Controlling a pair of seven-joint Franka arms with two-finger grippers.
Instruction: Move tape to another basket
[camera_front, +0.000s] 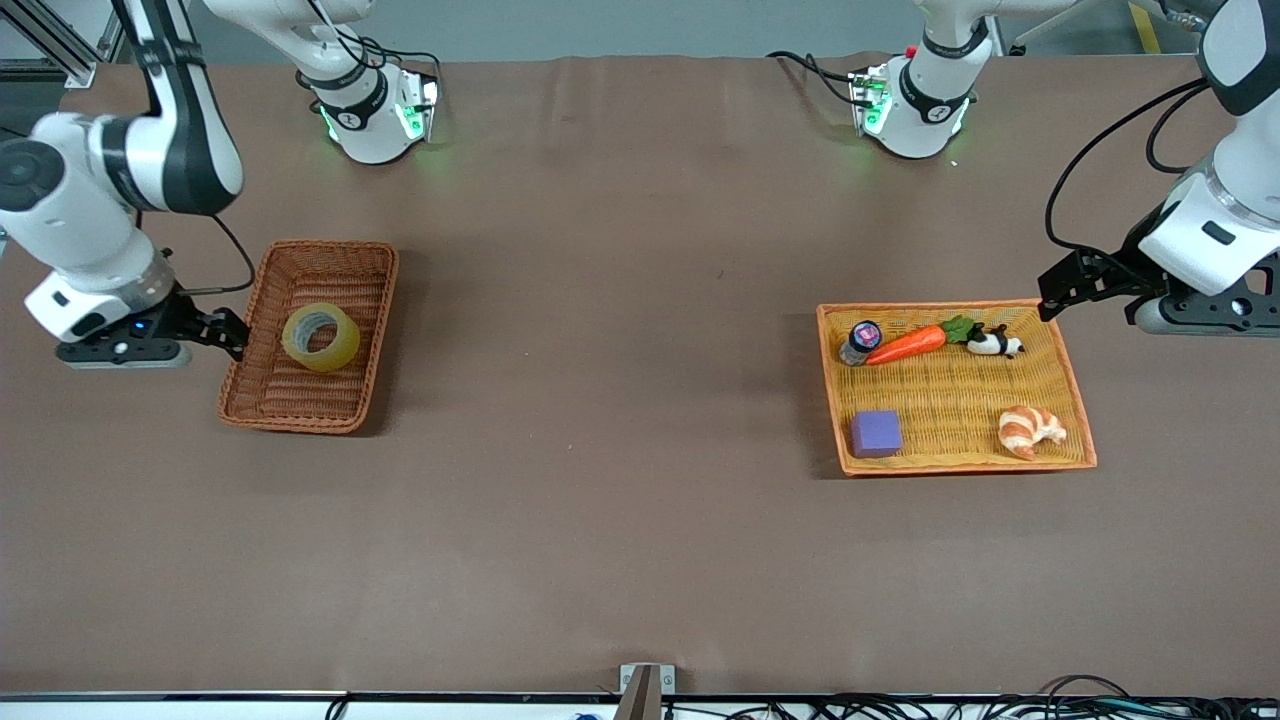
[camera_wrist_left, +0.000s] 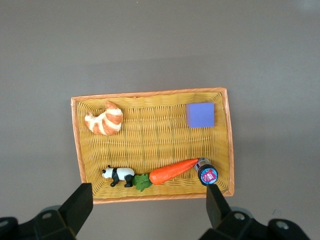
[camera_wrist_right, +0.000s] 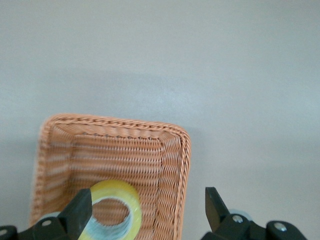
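Note:
The tape (camera_front: 321, 337), a yellowish ring with a grey core, lies tilted in the dark reddish-brown basket (camera_front: 300, 420) toward the right arm's end of the table. My right gripper (camera_front: 235, 335) hangs open over the basket's outer rim, with nothing between its fingers. In the right wrist view the tape (camera_wrist_right: 112, 212) shows below one finger, the basket wall (camera_wrist_right: 185, 165) runs between the fingers, and the right gripper (camera_wrist_right: 147, 205) holds nothing. My left gripper (camera_front: 1050, 290) is open and empty over the table at the corner of the orange-yellow tray (camera_front: 1085, 440).
The orange-yellow tray (camera_wrist_left: 227, 145) holds a purple cube (camera_front: 876, 433), a croissant (camera_front: 1030, 428), a toy carrot (camera_front: 905, 345), a panda figure (camera_front: 993, 343) and a small bottle (camera_front: 860, 342). Bare brown table lies between basket and tray.

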